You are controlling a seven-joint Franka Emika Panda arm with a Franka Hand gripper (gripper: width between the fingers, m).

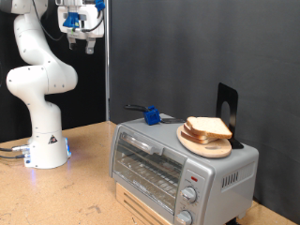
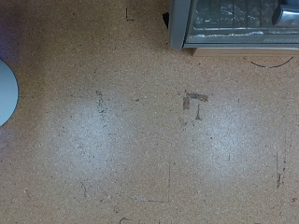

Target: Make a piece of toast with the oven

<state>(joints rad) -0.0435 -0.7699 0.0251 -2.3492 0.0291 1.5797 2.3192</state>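
Raised high at the exterior view's top, the gripper (image 1: 82, 39) hangs from the white arm (image 1: 37, 75) well above the wooden table (image 1: 84, 187) and far from everything on it. Its pale grey fingers point down with nothing between them, though at this size I cannot tell whether they are spread or closed. Near the exterior view's bottom right stands the oven (image 1: 178, 169), a silver box with its glass door closed, a wire rack visible behind the glass, two round knobs (image 1: 188, 204) stacked at its front right corner and a small red light just above them. On the oven's roof lies a round wooden board (image 1: 204, 142), and the piece of toast (image 1: 208, 127) rests on that board among a small stack of pale slices with tan crusts. A black upright stand (image 1: 227, 111) rises just behind the board, and a blue object (image 1: 150, 115) sits on the roof's far corner towards the exterior view's left. The wrist view looks straight down on bare, scuffed tabletop (image 2: 140, 131), with one corner of the oven (image 2: 234, 26) showing at the edge and a pale rounded shape (image 2: 6, 91) at the opposite edge; no fingers appear in it.
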